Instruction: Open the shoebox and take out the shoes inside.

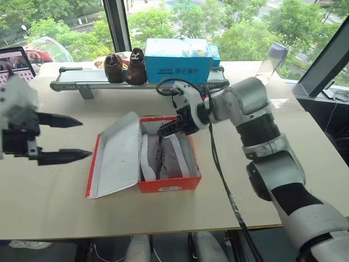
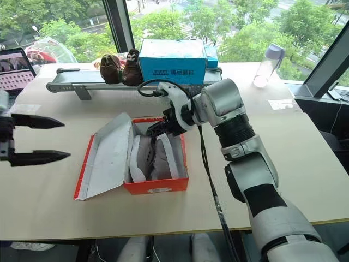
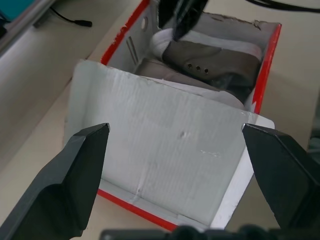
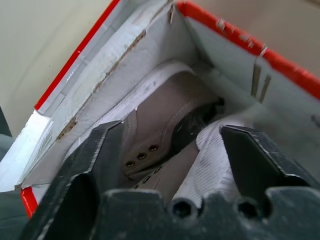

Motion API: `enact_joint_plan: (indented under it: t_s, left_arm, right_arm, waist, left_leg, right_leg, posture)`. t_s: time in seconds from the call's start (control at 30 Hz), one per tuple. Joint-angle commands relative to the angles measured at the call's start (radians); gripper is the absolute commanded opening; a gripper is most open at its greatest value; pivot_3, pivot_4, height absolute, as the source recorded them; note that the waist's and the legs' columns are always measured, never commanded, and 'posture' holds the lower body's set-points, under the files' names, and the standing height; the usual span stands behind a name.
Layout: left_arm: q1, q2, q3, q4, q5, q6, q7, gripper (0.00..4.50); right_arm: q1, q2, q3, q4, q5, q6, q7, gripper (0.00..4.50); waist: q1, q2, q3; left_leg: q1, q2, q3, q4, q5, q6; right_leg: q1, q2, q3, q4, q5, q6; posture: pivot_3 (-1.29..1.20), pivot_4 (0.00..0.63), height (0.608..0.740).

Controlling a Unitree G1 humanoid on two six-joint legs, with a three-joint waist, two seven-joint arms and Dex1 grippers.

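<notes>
We see a red cardboard shoebox (image 1: 163,184) with a matt white, creased lining. Inside we find grey canvas sneakers (image 4: 165,130), metal-eyeleted, on a smooth beige table (image 1: 54,202).

Office or lab: table (image 1: 305,164) by big windows (image 1: 180,16) (laptop (image 1: 16,63) too).

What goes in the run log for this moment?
shoebox: lid open | shoes: both inside | right tool: open over shoes, holding nothing | left tool: open, clear of box
</notes>
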Motion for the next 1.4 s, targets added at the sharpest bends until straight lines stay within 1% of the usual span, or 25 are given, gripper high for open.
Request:
enact_joint_plan:
  t_s: [0.03, 0.13, 0.4, 0.53, 0.63, 0.73, 0.87, 0.93, 1.17, 1.4]
  left_arm:
    - [-0.028, 0.015, 0.024, 0.006, -0.003, -0.023, -0.004, 4.5]
    - [-0.027, 0.005, 0.026, -0.005, -0.007, -0.019, 0.002, 4.5]
    - [0.015, -0.028, 0.047, -0.04, 0.015, -0.025, 0.024, 4.5]
    - [0.05, -0.05, 0.064, -0.079, 0.021, -0.018, 0.044, 4.5]
    - [0.069, -0.062, 0.072, -0.104, 0.017, -0.014, 0.058, 4.5]
    - [0.081, -0.075, 0.067, -0.116, 0.02, -0.019, 0.072, 4.5]
    - [0.085, -0.087, 0.041, -0.119, 0.025, -0.036, 0.094, 4.5]
    - [0.084, -0.089, 0.031, -0.119, 0.026, -0.041, 0.1, 4.5]
    - [0.063, -0.084, 0.009, -0.126, 0.017, -0.041, 0.116, 4.5]
    - [0.057, -0.079, 0.004, -0.132, 0.012, -0.037, 0.119, 4.5]
  right_arm:
    - [-0.067, 0.031, -0.041, 0.021, 0.027, 0.072, -0.022, 4.49]
    - [-0.104, 0.055, -0.056, 0.07, 0.039, 0.098, -0.026, 4.49]
    - [-0.19, 0.069, -0.041, 0.188, 0.045, 0.072, -0.003, 4.49]
    - [-0.2, 0.061, 0.026, 0.265, 0.002, -0.028, 0.033, 4.49]
    - [-0.213, 0.022, 0.093, 0.287, -0.046, -0.11, 0.068, 4.49]
    - [-0.233, -0.003, 0.124, 0.308, -0.058, -0.129, 0.117, 4.49]
    - [-0.255, -0.012, 0.136, 0.336, -0.078, -0.149, 0.149, 4.49]
    - [-0.258, -0.011, 0.136, 0.354, -0.088, -0.16, 0.155, 4.49]
    - [-0.187, 0.017, 0.138, 0.398, -0.124, -0.18, 0.144, 4.49]
    - [-0.169, 0.037, 0.102, 0.479, -0.156, -0.223, 0.122, 4.49]
  waist:
    - [0.001, 0.0, 0.0]
    - [0.001, 0.0, 0.0]
    - [0.001, 0.0, 0.0]
    - [0.0, 0.0, 0.0]
    - [0.0, 0.0, 0.0]
    - [0.001, 0.0, 0.0]
    - [-0.002, 0.0, 0.0]
    - [-0.003, 0.0, 0.0]
    - [-0.001, 0.0, 0.0]
    - [0.0, 0.0, 0.0]
  left_leg:
    - [0.0, 0.0, 0.0, 0.0, 0.0, 0.0]
    - [0.0, 0.0, 0.0, 0.0, 0.0, 0.0]
    - [0.0, 0.0, 0.0, 0.0, 0.0, 0.0]
    - [0.0, 0.0, 0.0, 0.0, 0.0, 0.0]
    - [0.0, 0.0, 0.0, 0.0, 0.0, 0.0]
    - [-0.001, 0.0, 0.0, 0.0, 0.0, 0.0]
    - [0.0, 0.0, 0.0, 0.0, 0.0, 0.0]
    - [0.0, 0.001, 0.0, 0.0, 0.0, 0.0]
    - [0.0, 0.0, 0.0, 0.0, 0.0, 0.0]
    - [0.0, 0.0, 0.0, 0.0, 0.0, 0.0]
  right_leg:
    - [0.0, 0.0, 0.0, 0.0, 0.0, 0.0]
    - [0.0, 0.0, 0.0, 0.0, 0.0, 0.0]
    - [0.0, 0.0, 0.0, 0.0, 0.0, 0.0]
    - [0.0, 0.0, 0.0, 0.0, 0.0, 0.0]
    - [0.0, 0.0, 0.0, 0.0, 0.0, 0.0]
    - [0.0, 0.0, 0.0, 0.0, 0.0, 0.0]
    - [-0.001, 0.0, 0.0, 0.0, 0.0, 0.0]
    - [0.0, 0.0, 0.0, 0.0, 0.0, 0.0]
    - [0.0, 0.0, 0.0, 0.0, 0.0, 0.0]
    - [0.0, 0.0, 0.0, 0.0, 0.0, 0.0]
  posture:
    - [0.0, 0.15, 0.74]
    - [0.0, 0.15, 0.74]
    - [0.0, 0.15, 0.74]
    - [0.0, 0.15, 0.74]
    - [0.0, 0.15, 0.74]
    - [0.0, 0.15, 0.74]
    - [0.0, 0.15, 0.74]
    - [0.0, 0.15, 0.74]
    - [0.0, 0.15, 0.74]
    - [0.0, 0.15, 0.74]
